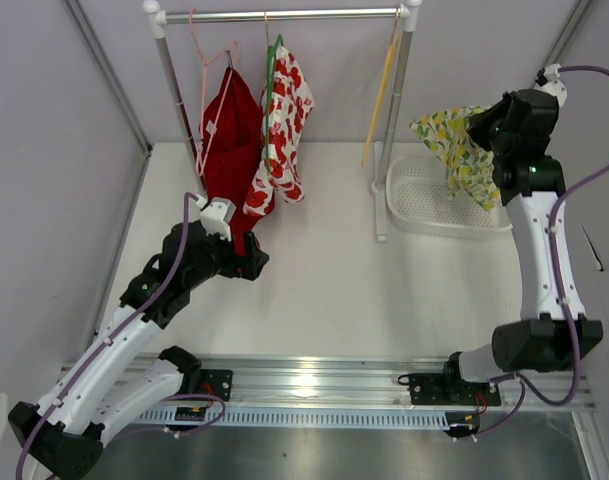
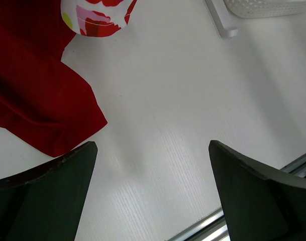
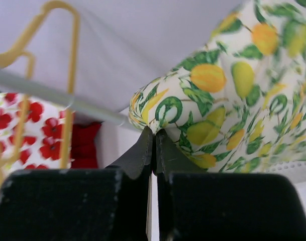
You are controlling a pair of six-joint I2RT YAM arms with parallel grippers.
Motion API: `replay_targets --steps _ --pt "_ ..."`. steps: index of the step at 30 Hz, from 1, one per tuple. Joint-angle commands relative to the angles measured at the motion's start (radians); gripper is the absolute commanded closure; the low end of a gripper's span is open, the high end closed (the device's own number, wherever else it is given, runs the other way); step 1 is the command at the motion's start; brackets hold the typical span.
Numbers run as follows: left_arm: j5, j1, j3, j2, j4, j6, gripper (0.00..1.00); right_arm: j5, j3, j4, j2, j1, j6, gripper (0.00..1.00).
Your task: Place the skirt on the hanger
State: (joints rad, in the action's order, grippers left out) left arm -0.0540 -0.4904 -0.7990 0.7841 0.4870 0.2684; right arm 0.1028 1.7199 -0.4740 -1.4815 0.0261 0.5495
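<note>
The skirt [image 1: 454, 145], white with yellow lemons and green leaves, hangs from my right gripper [image 1: 484, 128] above the white basket [image 1: 409, 205]. In the right wrist view my right gripper [image 3: 154, 131] is shut on an edge of the skirt [image 3: 228, 100]. The yellow-tan hanger [image 1: 382, 90] hangs from the rail [image 1: 284, 15] by the right post, left of the skirt; it also shows in the right wrist view [image 3: 68, 90]. My left gripper [image 1: 252, 262] is open and empty well above the table, by the red garment's hem; in the left wrist view [image 2: 153, 150] its fingers stand wide apart.
A pink hanger [image 1: 206, 75] with a plain red garment [image 1: 229, 140] and a green hanger [image 1: 272, 60] with a white red-flowered garment [image 1: 282, 125] hang at the rail's left. The rack's right post [image 1: 394, 120] stands next to the basket. Grey walls close both sides.
</note>
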Motion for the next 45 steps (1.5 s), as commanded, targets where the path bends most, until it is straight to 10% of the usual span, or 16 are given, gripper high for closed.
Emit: replay_targets --steps 1,16,31,41,45 --pt "-0.003 0.006 0.007 -0.023 -0.037 -0.018 0.01 0.037 -0.064 0.000 0.131 -0.060 0.000 1.00" --pt "-0.150 0.004 0.006 -0.077 -0.059 0.101 0.01 0.150 -0.408 -0.084 0.379 -0.509 0.070 1.00" --pt "-0.158 0.004 0.092 -0.059 -0.136 0.227 0.01 -0.238 -0.266 -0.003 0.248 -0.816 -0.103 1.00" --pt "-0.113 0.004 0.107 -0.008 -0.137 0.252 0.01 -0.104 -0.489 -0.216 0.265 -0.694 -0.123 0.98" --pt "-0.124 0.004 0.132 0.015 -0.165 0.278 0.01 -0.091 -0.655 -0.206 0.280 -0.541 -0.114 0.81"
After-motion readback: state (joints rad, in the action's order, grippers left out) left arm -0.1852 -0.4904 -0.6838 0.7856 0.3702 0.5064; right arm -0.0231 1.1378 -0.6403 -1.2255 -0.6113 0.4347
